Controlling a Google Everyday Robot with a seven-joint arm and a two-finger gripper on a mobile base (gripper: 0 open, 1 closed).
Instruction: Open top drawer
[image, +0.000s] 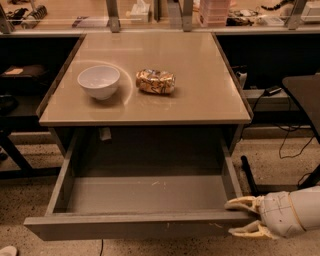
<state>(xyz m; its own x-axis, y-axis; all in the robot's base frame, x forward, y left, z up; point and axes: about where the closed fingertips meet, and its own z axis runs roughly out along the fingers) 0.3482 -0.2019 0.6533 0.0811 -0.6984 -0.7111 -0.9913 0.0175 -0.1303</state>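
Observation:
The top drawer (140, 225) stands pulled far out under the tan table; its plain grey inside shows and holds nothing. My gripper (240, 217) is at the drawer's front right corner. Its pale fingers (242, 204) are spread, one above the front panel's top edge and one in front of it, so they straddle the panel. The white arm comes in from the lower right.
On the tan table top (200, 95) stand a white bowl (99, 81) at the left and a patterned gold can (156, 81) at the centre. A dark chair (302, 92) and cables (292, 140) are at the right. Speckled floor lies around the drawer.

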